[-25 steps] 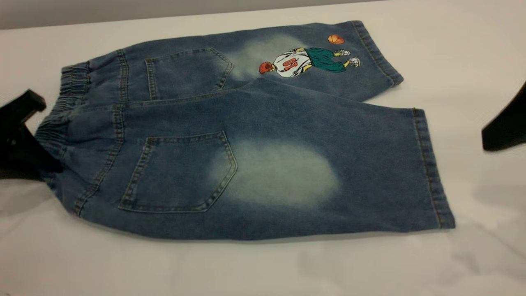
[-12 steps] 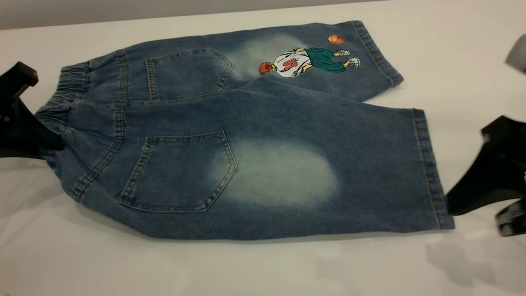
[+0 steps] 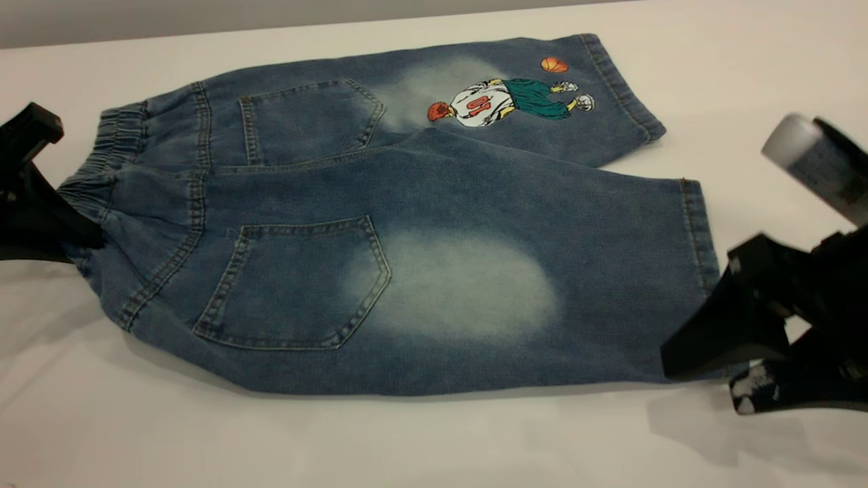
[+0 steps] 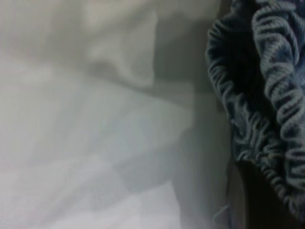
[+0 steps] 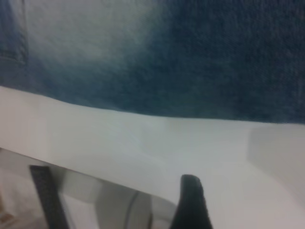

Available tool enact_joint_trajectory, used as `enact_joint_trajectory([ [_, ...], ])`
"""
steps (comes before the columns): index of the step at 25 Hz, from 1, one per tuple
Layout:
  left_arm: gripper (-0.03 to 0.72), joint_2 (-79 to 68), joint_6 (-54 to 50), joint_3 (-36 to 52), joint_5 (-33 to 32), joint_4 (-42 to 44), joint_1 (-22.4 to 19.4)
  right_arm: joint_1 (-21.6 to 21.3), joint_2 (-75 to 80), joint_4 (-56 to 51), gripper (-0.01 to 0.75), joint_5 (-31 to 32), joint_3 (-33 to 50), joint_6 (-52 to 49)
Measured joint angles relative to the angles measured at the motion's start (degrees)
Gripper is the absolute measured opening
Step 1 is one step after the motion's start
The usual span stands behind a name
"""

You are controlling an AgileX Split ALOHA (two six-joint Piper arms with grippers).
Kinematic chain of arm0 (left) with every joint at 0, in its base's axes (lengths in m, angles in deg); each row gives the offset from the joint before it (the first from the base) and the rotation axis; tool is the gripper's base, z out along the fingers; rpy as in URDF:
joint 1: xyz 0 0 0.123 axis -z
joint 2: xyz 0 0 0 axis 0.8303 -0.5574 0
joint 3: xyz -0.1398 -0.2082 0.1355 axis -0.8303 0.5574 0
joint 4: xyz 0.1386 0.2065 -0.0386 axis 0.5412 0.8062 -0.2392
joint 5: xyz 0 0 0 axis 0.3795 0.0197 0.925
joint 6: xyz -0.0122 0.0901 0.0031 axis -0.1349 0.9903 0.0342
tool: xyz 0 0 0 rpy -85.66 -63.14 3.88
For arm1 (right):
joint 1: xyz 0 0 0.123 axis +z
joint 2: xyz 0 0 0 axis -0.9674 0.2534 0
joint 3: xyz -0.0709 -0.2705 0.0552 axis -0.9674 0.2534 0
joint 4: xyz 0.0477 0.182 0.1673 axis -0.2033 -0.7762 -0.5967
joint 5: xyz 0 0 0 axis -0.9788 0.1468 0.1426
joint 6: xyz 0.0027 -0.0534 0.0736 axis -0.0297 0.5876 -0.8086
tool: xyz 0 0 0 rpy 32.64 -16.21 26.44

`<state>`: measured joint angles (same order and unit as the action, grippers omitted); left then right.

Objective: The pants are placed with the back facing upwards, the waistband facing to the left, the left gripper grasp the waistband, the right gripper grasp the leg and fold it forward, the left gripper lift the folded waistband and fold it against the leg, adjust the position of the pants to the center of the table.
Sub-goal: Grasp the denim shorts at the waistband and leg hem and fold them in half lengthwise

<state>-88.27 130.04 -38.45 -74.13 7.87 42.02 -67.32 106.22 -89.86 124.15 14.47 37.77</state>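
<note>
Since the earlier frame, the right gripper (image 3: 705,369) is being advanced, jaws parted, onto the leg (image 3: 475,285) hem. In the left gripper (image 3: 34,217), which is closed on it, the waistband (image 3: 102,169) is being held; folding is not yet begun.

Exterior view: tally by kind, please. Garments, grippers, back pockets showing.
Pants: 1
Grippers: 2, the left gripper at the waistband, the right gripper at the leg hem
Back pockets: 2
Total: 5
</note>
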Motion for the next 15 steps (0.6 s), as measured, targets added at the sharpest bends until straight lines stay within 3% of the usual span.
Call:
enact_joint_trajectory([
  [9, 0.122, 0.00, 0.28, 0.00, 0.05, 0.00, 0.00, 0.00, 0.44, 0.03, 0.461, -7.38, -1.62, 0.96],
  [15, 0.122, 0.00, 0.58, 0.00, 0.11, 0.00, 0.00, 0.00, 0.44, 0.24, 0.461, -7.27, -3.42, -1.05],
])
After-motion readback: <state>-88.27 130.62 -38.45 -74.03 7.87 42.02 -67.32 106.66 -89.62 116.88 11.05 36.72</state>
